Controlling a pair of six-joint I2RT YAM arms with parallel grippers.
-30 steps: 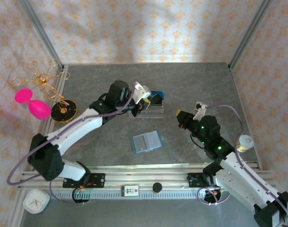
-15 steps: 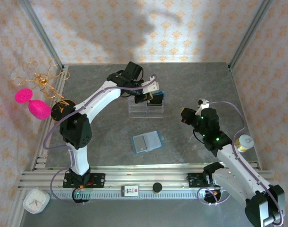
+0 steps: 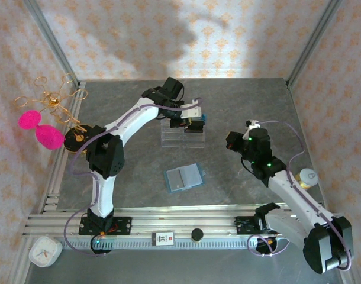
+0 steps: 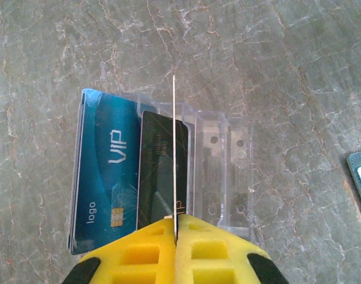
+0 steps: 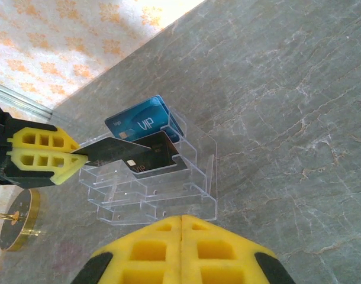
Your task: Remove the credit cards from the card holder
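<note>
The credit card (image 4: 174, 148) pinched in the left gripper (image 4: 176, 222) has moved down and across over the last second. The arm behind it has swung up and round and now reaches in from the far left of the table (image 3: 245, 106). The card hangs edge-on above the clear acrylic stand (image 4: 228, 171). In the right wrist view it reads as a thin grey sheet held flat over the upper tiers. The left jaws are clamped tight on its near edge.

Two cards already stand in the stand: a blue VIP card (image 4: 106, 171) in the rear tier and a dark card (image 4: 157, 171) just in front of it. The held card lines up roughly along the dark card's right edge, near the next empty tier. This looks like the moment before a third card is slotted in, and it will need a straight, gentle descent to meet that narrow groove.

The card holder (image 3: 183, 177) has stayed where it was. It lies open on the table nearer the arm bases, well apart from the stand, with its pale lining up. Whether any cards are left in its slots cannot be told from above.

The right gripper (image 5: 180, 220) has edged forward as its arm stretched out. Its jaws are pressed together on nothing, and it hovers to the right of the stand, facing it.
</note>
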